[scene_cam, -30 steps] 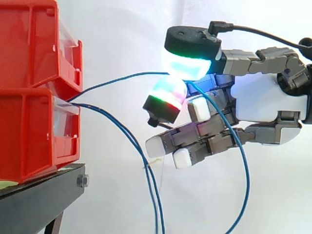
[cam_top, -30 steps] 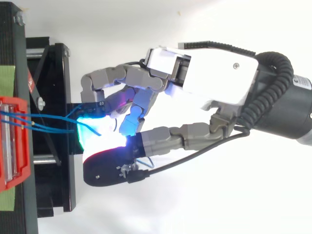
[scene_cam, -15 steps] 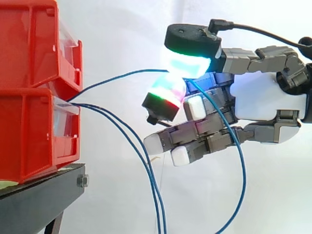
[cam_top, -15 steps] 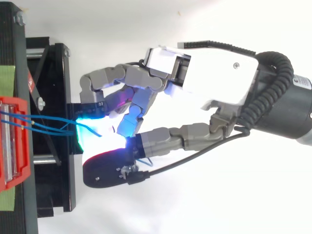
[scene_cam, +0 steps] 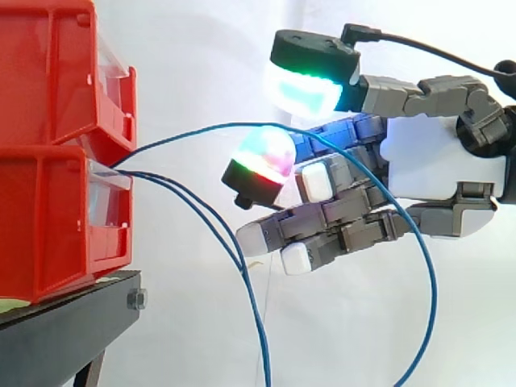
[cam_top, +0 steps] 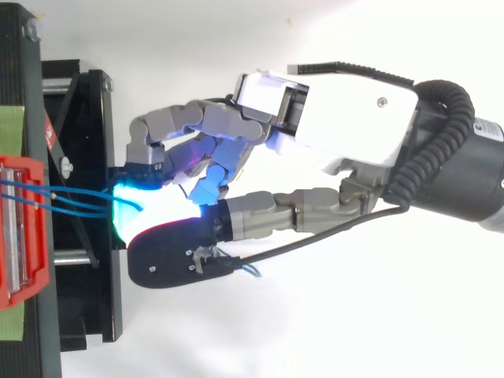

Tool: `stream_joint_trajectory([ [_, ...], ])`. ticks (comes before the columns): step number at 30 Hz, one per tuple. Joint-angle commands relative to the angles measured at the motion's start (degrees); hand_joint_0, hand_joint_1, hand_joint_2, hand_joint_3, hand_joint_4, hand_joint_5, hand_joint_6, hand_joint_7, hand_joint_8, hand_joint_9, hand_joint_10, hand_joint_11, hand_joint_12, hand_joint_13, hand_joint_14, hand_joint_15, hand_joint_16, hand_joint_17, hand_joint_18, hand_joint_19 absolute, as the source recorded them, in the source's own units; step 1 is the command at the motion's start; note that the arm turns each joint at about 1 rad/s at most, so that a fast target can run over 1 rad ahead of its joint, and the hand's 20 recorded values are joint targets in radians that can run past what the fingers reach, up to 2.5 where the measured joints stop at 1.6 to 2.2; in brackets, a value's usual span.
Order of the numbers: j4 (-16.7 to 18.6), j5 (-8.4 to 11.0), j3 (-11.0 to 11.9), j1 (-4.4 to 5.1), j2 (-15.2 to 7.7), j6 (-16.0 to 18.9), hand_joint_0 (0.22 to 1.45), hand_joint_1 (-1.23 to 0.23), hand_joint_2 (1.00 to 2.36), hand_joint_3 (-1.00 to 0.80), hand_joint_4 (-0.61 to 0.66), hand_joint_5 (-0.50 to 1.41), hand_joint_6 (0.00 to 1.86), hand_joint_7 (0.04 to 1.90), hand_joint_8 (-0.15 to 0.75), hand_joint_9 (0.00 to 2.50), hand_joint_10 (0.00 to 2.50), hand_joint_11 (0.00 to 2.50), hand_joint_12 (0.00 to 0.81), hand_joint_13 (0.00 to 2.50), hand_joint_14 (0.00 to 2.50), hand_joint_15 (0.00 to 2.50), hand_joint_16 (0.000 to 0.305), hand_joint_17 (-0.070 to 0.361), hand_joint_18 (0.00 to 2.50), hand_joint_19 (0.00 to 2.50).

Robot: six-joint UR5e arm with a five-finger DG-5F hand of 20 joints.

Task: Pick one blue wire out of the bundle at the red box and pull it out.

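We see the robot hand (scene_cam: 427,165) half open. Its glowing pads (scene_cam: 305,89) stand apart, and one thin blue wire (scene_cam: 201,129) runs through this gap from the front edge of the lower red plastic box (scene_cam: 48,226), probably ready for pinching. Two other blue wires (scene_cam: 253,314) hang down. We can read no writing.

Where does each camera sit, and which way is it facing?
Side view: beside the work at its height, looking level across the red bins, black stand and blue wires; the hand enters from the right.
Top view: overhead, looking straight down; the hand enters from the right.
Both share the red bins, black stand, blue wires and hand.
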Motion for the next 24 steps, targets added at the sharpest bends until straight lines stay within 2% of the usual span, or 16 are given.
stream_joint_trajectory([
  [1,0.03,0.00,0.00,-0.02,0.00,-0.02,0.57,-0.66,1.01,-0.22,0.28,0.03,0.50,1.35,0.229,1.28,0.02,0.38,0.375,0.67,0.01,0.30,0.060,0.135,0.59,0.59],
  [7,0.03,0.00,0.00,-0.02,0.00,-0.02,0.58,-0.70,1.01,-0.17,0.28,0.03,0.50,1.44,0.242,1.30,0.02,0.41,0.386,0.68,0.01,0.30,0.062,0.139,0.61,0.58],
  [12,0.03,0.00,0.00,-0.02,0.00,-0.02,0.58,-0.72,1.01,-0.20,0.25,0.03,0.50,1.47,0.240,1.29,0.02,0.45,0.380,0.67,0.01,0.31,0.060,0.135,0.60,0.59],
  [13,0.03,0.00,0.00,-0.02,0.00,-0.02,0.55,-0.70,1.01,-0.31,0.26,0.03,0.50,1.46,0.213,1.26,0.02,0.45,0.352,0.64,0.02,0.32,0.054,0.122,0.55,0.63],
  [16,0.03,0.09,0.00,0.07,0.00,-0.02,0.54,-0.62,1.01,-0.35,0.27,0.03,0.50,1.38,0.207,1.26,0.02,0.41,0.351,0.64,0.01,0.32,0.055,0.123,0.54,0.63],
  [17,0.03,0.09,0.00,-0.02,0.00,-0.02,0.55,-0.54,1.01,-0.37,0.27,0.03,0.50,1.33,0.200,1.26,0.02,0.37,0.348,0.64,0.01,0.31,0.054,0.123,0.54,0.62],
  [18,0.03,0.09,0.00,0.07,0.00,-0.02,0.56,-0.46,1.01,-0.36,0.27,0.03,0.50,1.22,0.192,1.25,0.01,0.32,0.341,0.64,0.01,0.30,0.054,0.121,0.53,0.63],
  [24,0.03,0.18,0.00,-0.02,0.00,-0.11,0.58,-0.44,1.01,-0.24,0.34,0.03,0.51,1.05,0.195,1.25,0.01,0.22,0.359,0.66,0.01,0.28,0.059,0.133,0.57,0.60],
])
